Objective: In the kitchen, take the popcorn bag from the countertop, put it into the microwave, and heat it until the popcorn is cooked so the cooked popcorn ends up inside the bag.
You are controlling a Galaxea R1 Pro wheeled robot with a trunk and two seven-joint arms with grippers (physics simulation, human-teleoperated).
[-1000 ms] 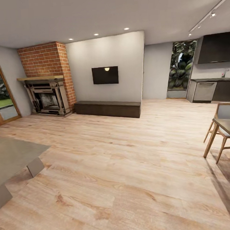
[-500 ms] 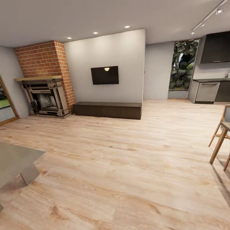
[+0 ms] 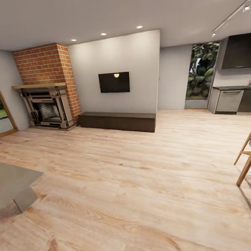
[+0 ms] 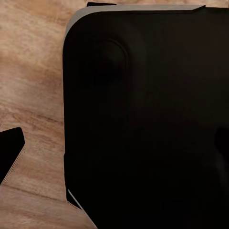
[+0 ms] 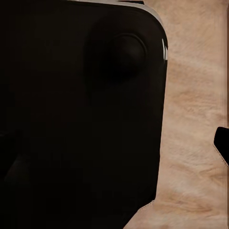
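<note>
Facing living rm; kitchen far right.

Head camera faces living room; wrist cameras close above wood floor, shared.

fireplace left, kitchen far right
</note>
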